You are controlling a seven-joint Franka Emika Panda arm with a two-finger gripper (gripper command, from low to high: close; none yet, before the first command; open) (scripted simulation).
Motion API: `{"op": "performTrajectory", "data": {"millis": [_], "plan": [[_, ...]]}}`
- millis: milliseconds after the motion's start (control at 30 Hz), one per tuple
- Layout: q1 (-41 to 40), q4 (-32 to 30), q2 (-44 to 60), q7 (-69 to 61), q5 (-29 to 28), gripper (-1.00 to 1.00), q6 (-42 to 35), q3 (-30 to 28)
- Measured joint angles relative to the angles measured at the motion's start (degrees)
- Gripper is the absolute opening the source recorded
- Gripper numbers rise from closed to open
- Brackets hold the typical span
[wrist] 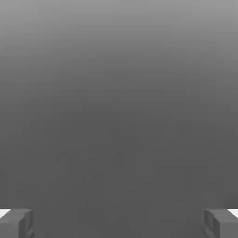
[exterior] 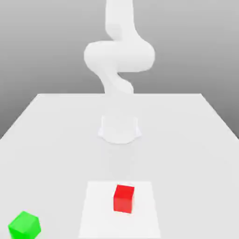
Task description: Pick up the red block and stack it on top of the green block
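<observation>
The white arm [exterior: 119, 56] stands upright at the far side, bent midway; its gripper [wrist: 119, 224] is wide open.

On the surface [exterior: 56, 158] before one robot arm [exterior: 119, 56]: one red cube [exterior: 123, 199], one green cube [exterior: 24, 226].

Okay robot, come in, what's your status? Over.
Claw open, holding nothing. Red block on the pale square, green block off to the exterior view's left. Nothing seen between the blocks.

Bright red block [exterior: 123, 199], green block [exterior: 24, 226]
</observation>
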Motion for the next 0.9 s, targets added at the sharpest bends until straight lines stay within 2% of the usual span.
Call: {"op": "performTrajectory", "data": {"millis": [633, 867, 900], "plan": [[-1.02, -20.54, 40.02, 10.98, -0.28, 0.00, 22.49, 2.68], [-0.32, -20.44, 54.56, 13.48, -2.60, 0.00, 33.98, 1.56], [-0.15, -20.26, 55.86, 13.63, -2.77, -1.00, 35.09, 1.36]]}}
